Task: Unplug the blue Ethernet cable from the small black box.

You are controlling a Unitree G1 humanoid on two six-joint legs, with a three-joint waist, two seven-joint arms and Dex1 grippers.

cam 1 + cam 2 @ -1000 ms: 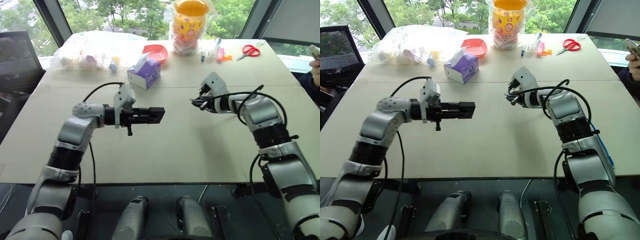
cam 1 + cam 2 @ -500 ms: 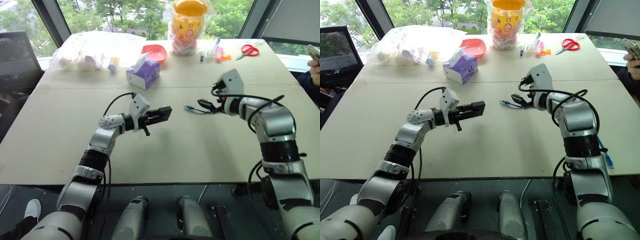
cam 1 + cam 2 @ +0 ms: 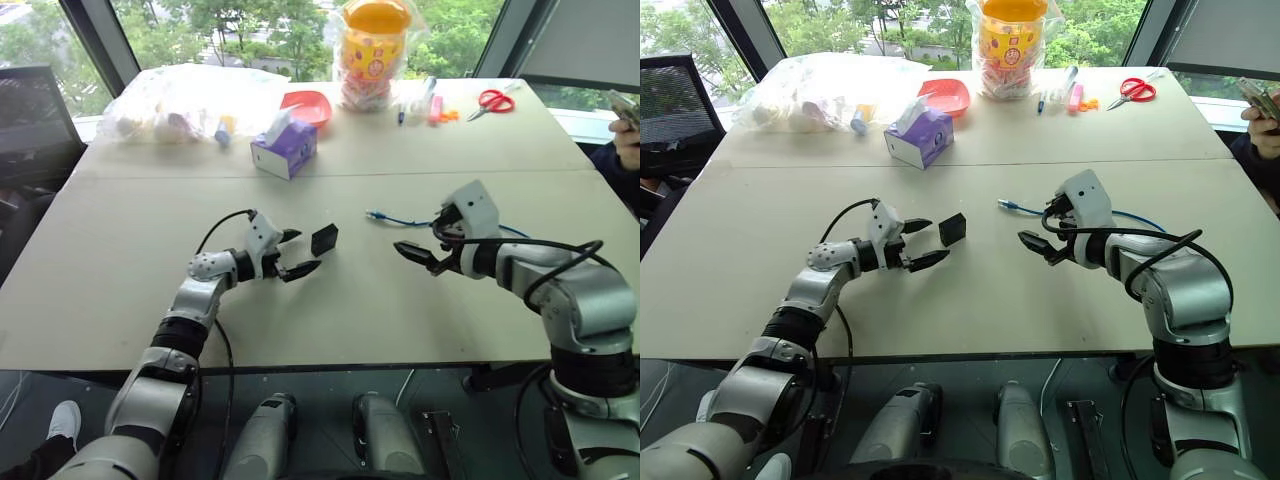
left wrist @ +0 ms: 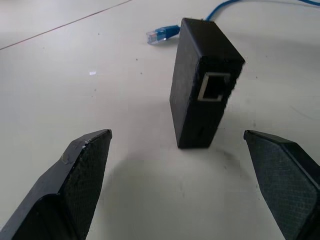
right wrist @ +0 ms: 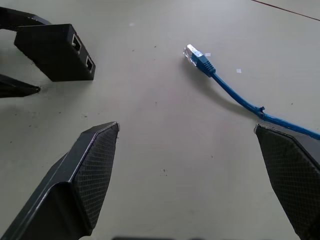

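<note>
Matte squarish small black box (image 4: 200,85) unplugged

It looked like an office or a test room high in a building: big slanted windows (image 3: 250,25) gave onto green trees. A wide pale table (image 3: 350,300) carried desk odds and ends, among them scissors (image 3: 496,100), pens (image 3: 428,98) and a tissue box (image 3: 285,150), and a black mesh chair (image 3: 675,110) stood at its side.

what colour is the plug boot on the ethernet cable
Blue, clear tip; best in the right wrist view.
</note>
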